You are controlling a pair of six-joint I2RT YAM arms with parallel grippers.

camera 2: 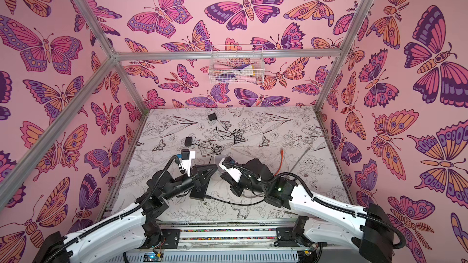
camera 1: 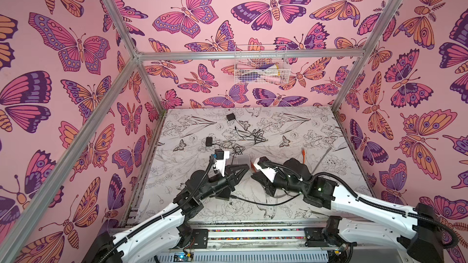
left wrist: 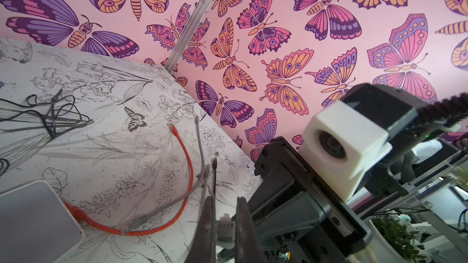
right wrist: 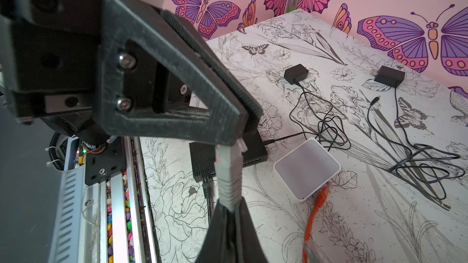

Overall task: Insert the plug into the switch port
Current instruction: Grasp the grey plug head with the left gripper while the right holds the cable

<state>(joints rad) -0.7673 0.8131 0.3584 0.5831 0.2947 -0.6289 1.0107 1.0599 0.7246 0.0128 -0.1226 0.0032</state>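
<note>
The left gripper (left wrist: 225,209) is pinching the grey plug (right wrist: 229,170) by its clear tip, fingers narrow on it, in the air near the black switch (right wrist: 202,158) on the table (right wrist: 367,223). To its right, the right gripper (right wrist: 231,207) is clamping the same plug's ribbed boot. The plug is looking light and stiff, its latch tab brittle and its cable limp. Gripping the hard body just behind the tip is probably steadiest.
</note>
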